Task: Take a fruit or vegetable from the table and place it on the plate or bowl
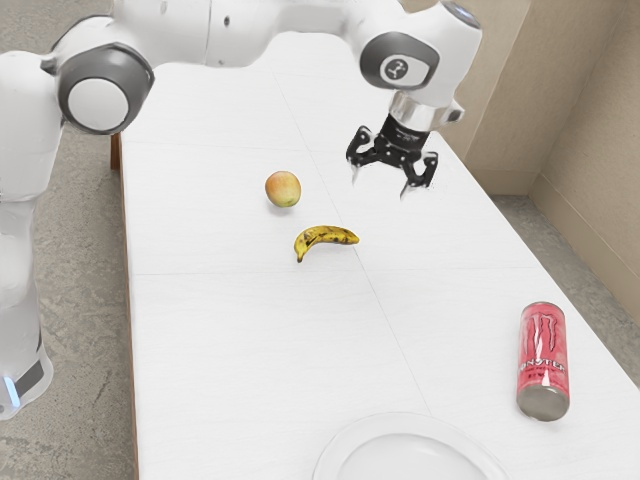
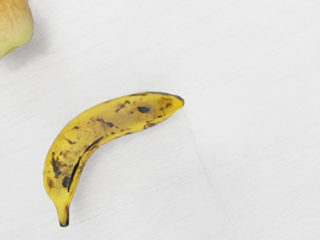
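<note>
A spotted yellow banana (image 1: 325, 239) (image 2: 102, 140) lies flat on the white table (image 1: 220, 330). An orange-yellow mango-like fruit (image 1: 283, 188) (image 2: 12, 22) sits just beyond it, toward the exterior view's left. My black gripper (image 1: 381, 179) hangs open above the table, up and to the exterior view's right of the banana, holding nothing. A white plate (image 1: 410, 450) rests at the table's near edge, partly cut off by the picture's lower border.
A red energy-drink can (image 1: 542, 360) lies on its side near the table's right edge in the exterior view. Beige walls stand at the far right. The table's left edge drops to a grey floor.
</note>
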### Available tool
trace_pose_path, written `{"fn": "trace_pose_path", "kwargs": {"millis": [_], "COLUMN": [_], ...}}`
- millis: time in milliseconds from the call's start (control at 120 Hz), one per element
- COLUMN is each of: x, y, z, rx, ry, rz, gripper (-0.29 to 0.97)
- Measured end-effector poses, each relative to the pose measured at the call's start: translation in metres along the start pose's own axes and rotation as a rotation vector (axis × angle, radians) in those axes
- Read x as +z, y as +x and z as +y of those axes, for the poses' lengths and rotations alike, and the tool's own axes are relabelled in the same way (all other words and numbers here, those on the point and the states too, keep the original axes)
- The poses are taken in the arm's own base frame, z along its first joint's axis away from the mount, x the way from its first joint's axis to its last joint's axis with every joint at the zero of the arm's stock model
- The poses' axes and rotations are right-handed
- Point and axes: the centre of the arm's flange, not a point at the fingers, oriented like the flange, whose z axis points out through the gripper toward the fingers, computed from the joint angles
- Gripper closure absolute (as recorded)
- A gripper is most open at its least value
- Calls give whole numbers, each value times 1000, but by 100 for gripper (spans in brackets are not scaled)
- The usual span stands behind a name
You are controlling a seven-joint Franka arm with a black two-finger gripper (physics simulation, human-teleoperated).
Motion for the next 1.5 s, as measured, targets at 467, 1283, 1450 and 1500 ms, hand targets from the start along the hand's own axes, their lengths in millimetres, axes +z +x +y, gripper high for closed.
{"fn": "trace_pose_path", "kwargs": {"millis": [467, 1283, 1450, 1500], "x": [49, 133, 142, 146], "y": [-19, 9, 18, 18], "z": [-72, -104, -105, -103], "rx": [703, 1005, 1027, 1034], "ry": [-134, -239, -238, -241], "rz": [125, 25, 21, 16], "gripper": [0, 0, 0, 0]}}
